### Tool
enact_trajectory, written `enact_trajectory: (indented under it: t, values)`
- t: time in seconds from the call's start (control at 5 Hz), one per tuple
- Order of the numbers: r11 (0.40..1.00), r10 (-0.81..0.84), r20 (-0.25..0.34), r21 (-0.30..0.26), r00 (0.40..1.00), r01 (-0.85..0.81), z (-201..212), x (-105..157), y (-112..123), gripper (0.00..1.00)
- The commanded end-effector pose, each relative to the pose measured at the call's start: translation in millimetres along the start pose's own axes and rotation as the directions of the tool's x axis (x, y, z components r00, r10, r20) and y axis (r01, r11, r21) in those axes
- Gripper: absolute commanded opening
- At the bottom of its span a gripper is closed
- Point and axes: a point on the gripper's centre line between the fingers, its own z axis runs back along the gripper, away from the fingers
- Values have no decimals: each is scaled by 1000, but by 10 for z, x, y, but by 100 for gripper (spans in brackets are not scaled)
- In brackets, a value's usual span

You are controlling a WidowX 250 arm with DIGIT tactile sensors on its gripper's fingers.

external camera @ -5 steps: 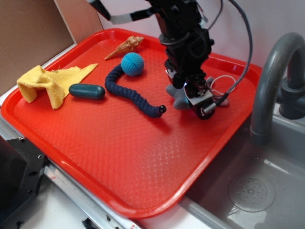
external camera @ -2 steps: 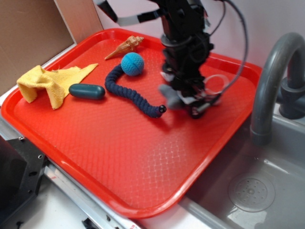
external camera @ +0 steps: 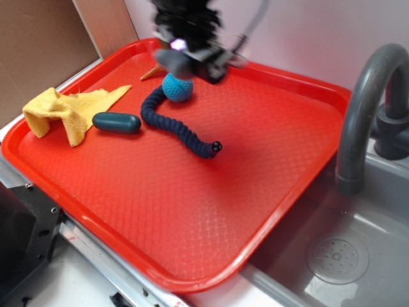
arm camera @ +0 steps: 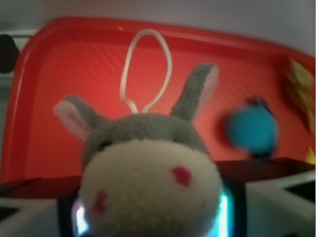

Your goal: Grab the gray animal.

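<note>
lifted off the red tray (external camera: 300, 160) — gray animal (arm camera: 148, 173) clamped in hand (external camera: 192, 59), now above blue ball (external camera: 177, 88).

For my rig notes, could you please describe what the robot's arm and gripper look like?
The arm is black and motion-blurred in the exterior view, with a thin cable arcing off its right side. The gripper is dark with pale patches. In the wrist view its jaws look whitish, with black parts and a cyan glow between.
</note>
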Motion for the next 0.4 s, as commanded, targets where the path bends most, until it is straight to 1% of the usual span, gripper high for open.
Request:
enact_trajectory:
  t: [0.0, 0.2]
  values:
    - [988, 115, 77, -116, 990, -106, 488, -528, 212, 0]
    - [976, 157, 38, -158, 987, -150, 436, -506, 273, 0]
